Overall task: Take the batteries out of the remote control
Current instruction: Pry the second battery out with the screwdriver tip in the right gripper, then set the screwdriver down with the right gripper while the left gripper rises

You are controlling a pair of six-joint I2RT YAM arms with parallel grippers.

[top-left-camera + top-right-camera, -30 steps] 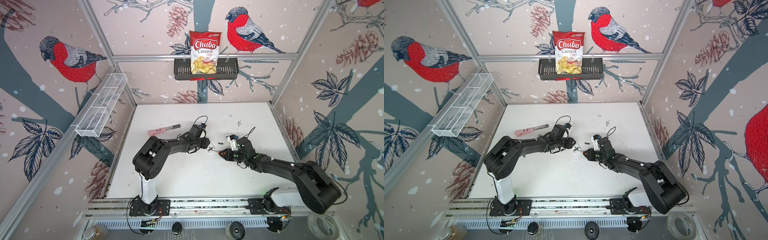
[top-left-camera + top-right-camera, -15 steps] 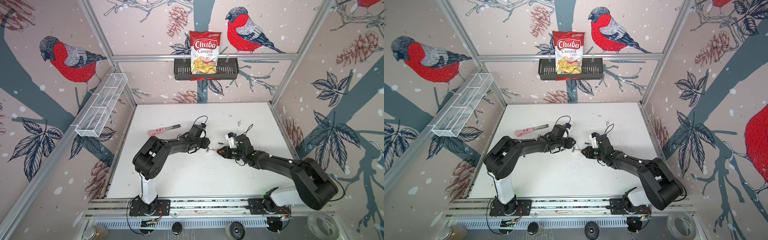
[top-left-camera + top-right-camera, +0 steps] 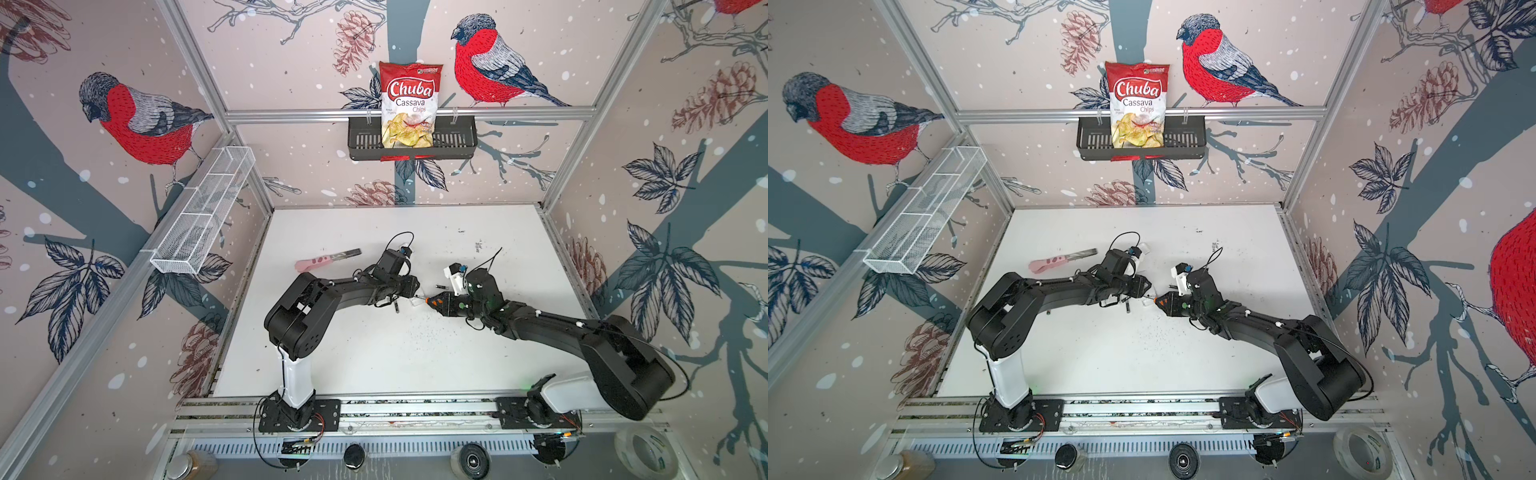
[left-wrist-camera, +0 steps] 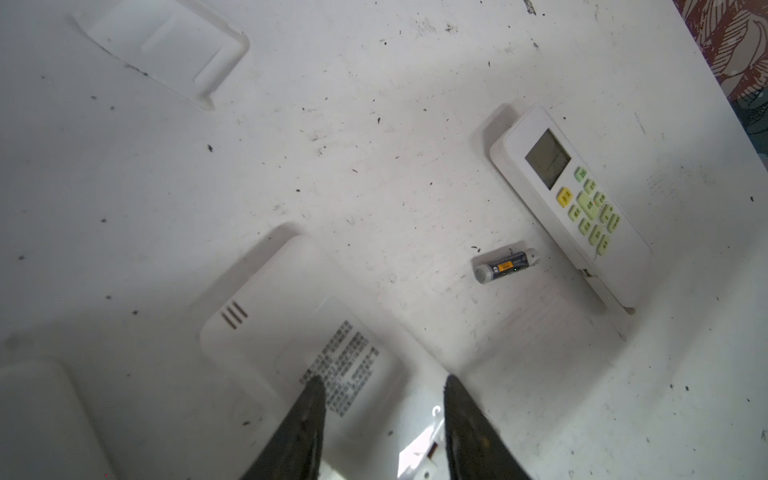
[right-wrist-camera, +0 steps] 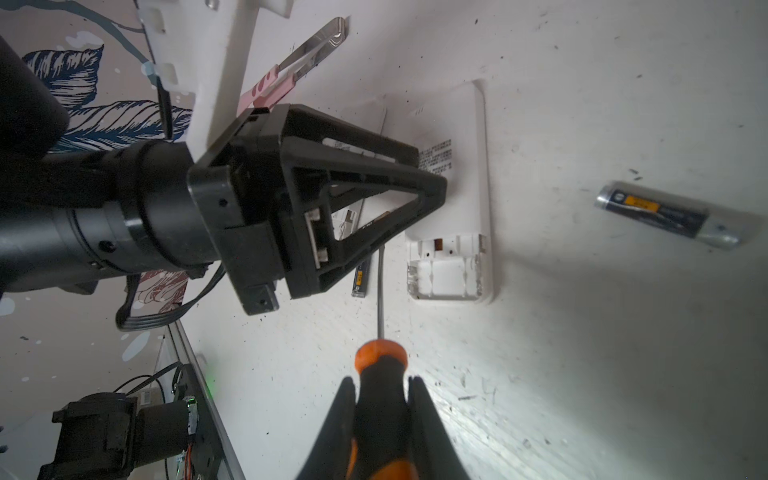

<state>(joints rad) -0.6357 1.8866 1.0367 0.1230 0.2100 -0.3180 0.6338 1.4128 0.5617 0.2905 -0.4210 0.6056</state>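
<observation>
A white remote control (image 5: 453, 137) lies face down, and its open battery bay (image 5: 446, 276) shows no cell. My left gripper (image 4: 382, 386) is open, with its fingertips (image 5: 436, 187) down on the remote's back (image 4: 291, 316). One of the batteries (image 5: 360, 280) lies beside that gripper, and another (image 5: 669, 216) lies apart on the table (image 4: 505, 266). My right gripper (image 5: 380, 395) is shut on the orange-and-black screwdriver (image 5: 380, 374). The screwdriver's shaft (image 5: 380, 291) reaches beside the bay, and its tip is hidden under the left fingers. In both top views the grippers (image 3: 411, 291) (image 3: 1156, 301) meet mid-table.
A second white remote (image 4: 569, 203) lies face up near the loose battery. A white battery cover (image 4: 166, 45) lies farther off. A pink-handled tool (image 3: 320, 262) lies on the table behind the left arm. The white table (image 3: 415, 365) is walled on three sides.
My right gripper, holding the screwdriver, has shifted a little toward the left gripper and the remote. The left arm has stayed still.
</observation>
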